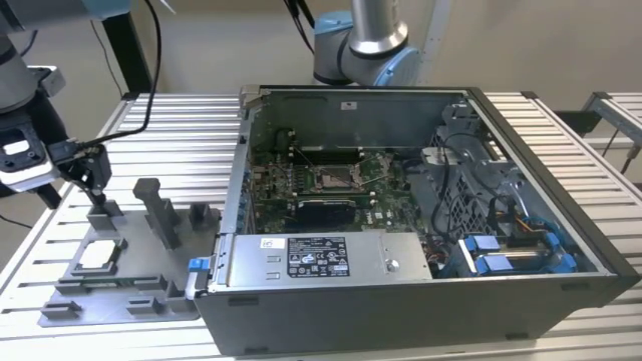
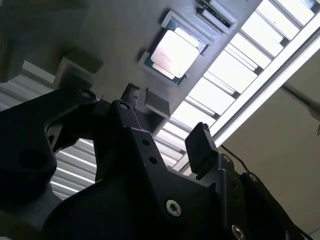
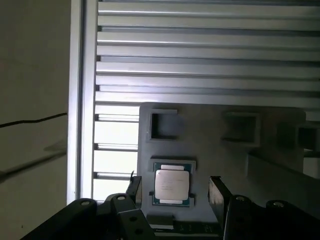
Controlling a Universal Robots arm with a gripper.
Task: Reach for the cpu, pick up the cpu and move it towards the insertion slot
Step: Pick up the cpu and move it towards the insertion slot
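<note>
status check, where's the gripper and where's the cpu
Open gripper empty, hovering above the cpu. Chip lies flat in the grey fixture pocket, not gripped. Nothing in between.

Across the upper part of the exterior view you see a plain beige wall, with a black post in the upper left of the frame and a dark cable hanging beside it. Below the wall, your work surface is a table of silvery aluminium slats, and a second slatted table stands past a narrow gap at the right edge. In the first wrist view the slats shine brightly in the light, next to a dull beige surface beyond the table's edge.
</note>
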